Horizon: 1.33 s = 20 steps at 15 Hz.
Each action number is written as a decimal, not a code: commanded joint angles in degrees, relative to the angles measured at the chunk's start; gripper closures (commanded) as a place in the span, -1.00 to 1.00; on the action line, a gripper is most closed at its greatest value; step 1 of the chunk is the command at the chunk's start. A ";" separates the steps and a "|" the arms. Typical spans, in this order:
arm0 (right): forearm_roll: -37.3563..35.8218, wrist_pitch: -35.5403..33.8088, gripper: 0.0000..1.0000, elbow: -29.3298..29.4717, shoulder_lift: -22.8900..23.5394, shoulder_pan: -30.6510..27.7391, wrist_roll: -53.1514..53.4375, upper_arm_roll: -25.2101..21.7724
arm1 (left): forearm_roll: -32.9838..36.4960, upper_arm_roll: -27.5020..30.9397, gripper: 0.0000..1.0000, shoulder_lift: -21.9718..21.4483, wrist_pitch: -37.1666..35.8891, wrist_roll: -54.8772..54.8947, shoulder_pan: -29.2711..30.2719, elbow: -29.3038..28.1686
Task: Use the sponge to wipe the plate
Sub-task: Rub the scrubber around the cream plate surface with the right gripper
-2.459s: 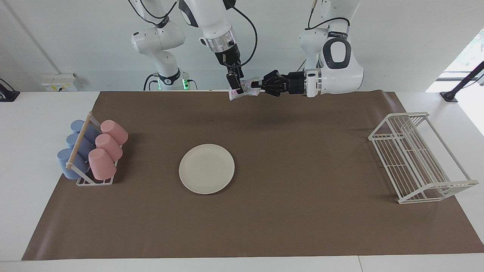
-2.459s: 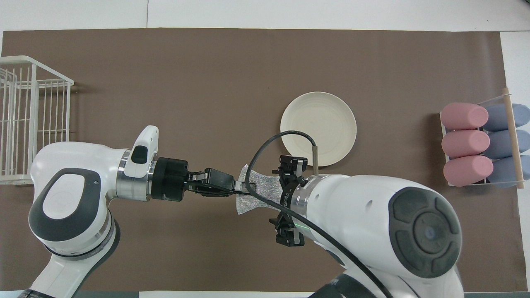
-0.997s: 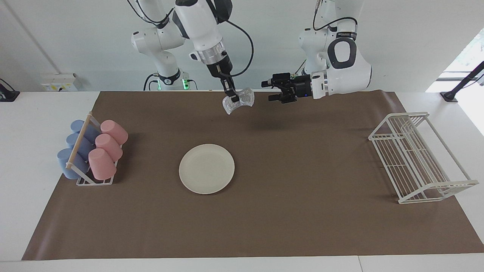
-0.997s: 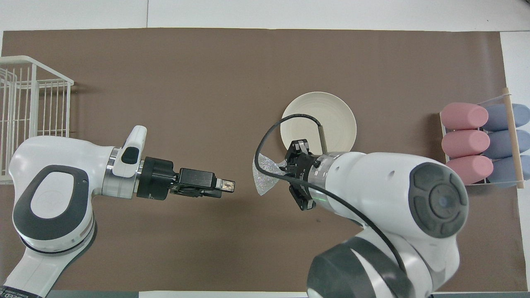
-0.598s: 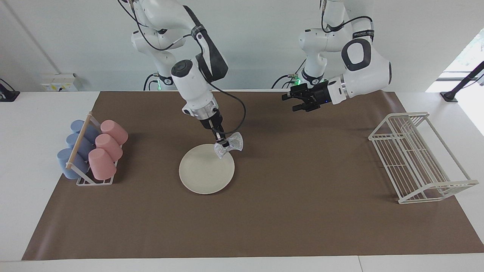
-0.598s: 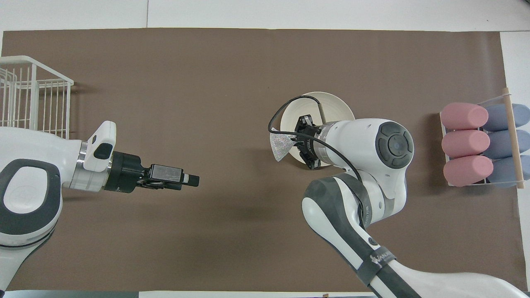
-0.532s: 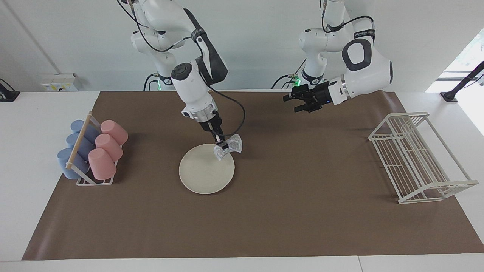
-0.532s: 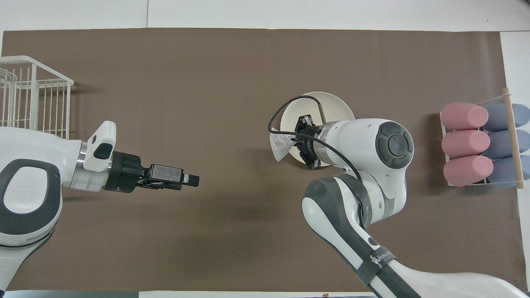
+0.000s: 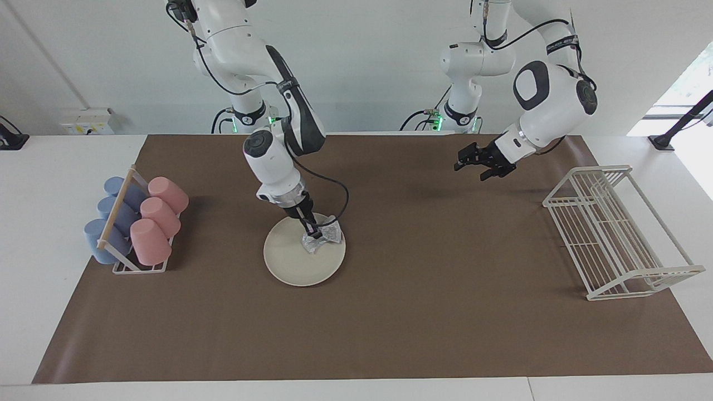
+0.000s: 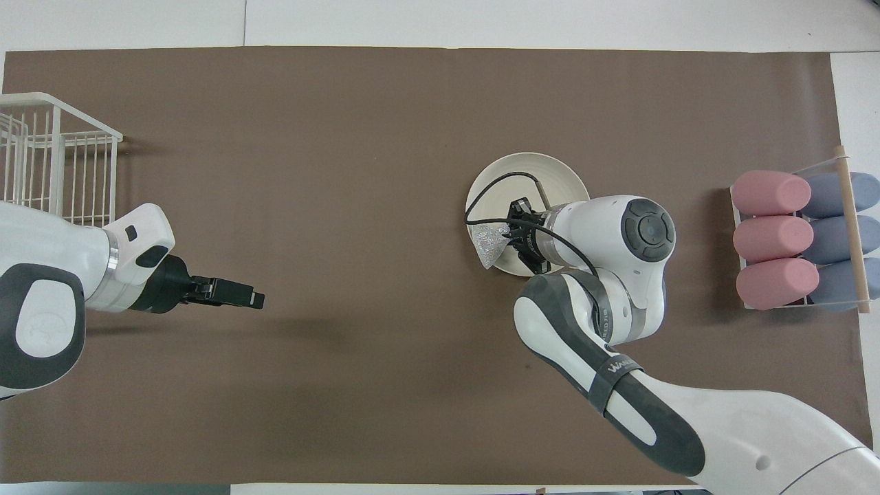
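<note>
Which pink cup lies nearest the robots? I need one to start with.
The pink cup highest in the facing view, at the cup rack's end nearest the robots; the other two lie farther out.

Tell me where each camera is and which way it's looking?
Facing view: high across the table, looking at the robots; both arms show, cut off at the top, right gripper pressing the sponge on the plate, left gripper open in the air.
Overhead view: high above the robots' end, looking steeply down; left arm enters from the left, right arm from the bottom right.
Shared: plate, sponge, both grippers, wire rack, cups, turned half around.
</note>
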 commanded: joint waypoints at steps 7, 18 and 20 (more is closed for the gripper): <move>1.57 3.62 1.00 -1.85 0.77 -4.85 -8.21 0.71 | 6.35 -0.59 -1.00 0.25 2.46 -4.85 0.40 0.14; 1.66 9.00 1.00 -1.94 2.45 -3.42 -9.83 0.53 | 6.35 -0.68 -1.00 0.34 4.22 -8.19 -0.30 0.23; 1.66 8.65 1.00 -1.85 2.45 -4.74 -13.62 0.53 | 6.35 -0.68 -1.00 0.34 4.30 -8.19 -0.39 0.23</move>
